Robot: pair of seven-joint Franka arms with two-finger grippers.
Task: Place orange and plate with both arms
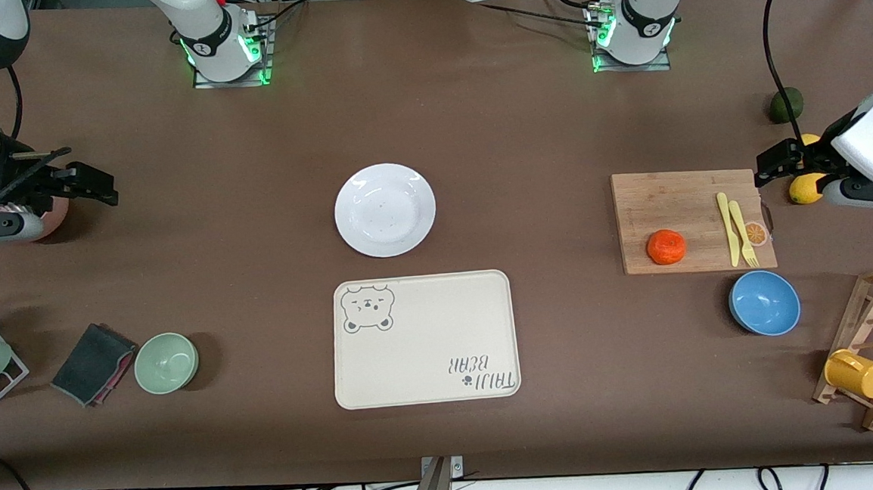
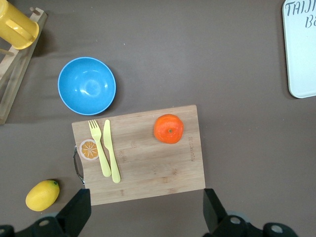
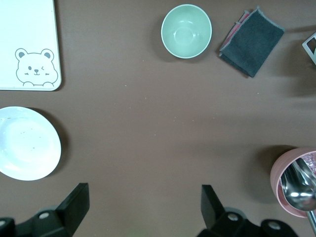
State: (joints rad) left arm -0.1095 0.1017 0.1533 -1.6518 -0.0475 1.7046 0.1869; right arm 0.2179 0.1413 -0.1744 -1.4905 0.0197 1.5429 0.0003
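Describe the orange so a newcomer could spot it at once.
Find the wooden cutting board toward the left arm's end of the table. The orange sits on it, beside a yellow knife and fork. It is the only round, red-orange fruit; the lemon nearby is yellow and off the board.

A: Even overhead light is washing the matte brown table (image 1: 474,121); nothing is looking dim.

B: Shadows are staying soft, pooling just beside the pale green bowl (image 1: 166,362) and the round white glossy plate (image 1: 385,209).

A: Glare is showing faintly on that plate's rim and inside the blue bowl (image 2: 87,85).

B: All three views are staying sharp.
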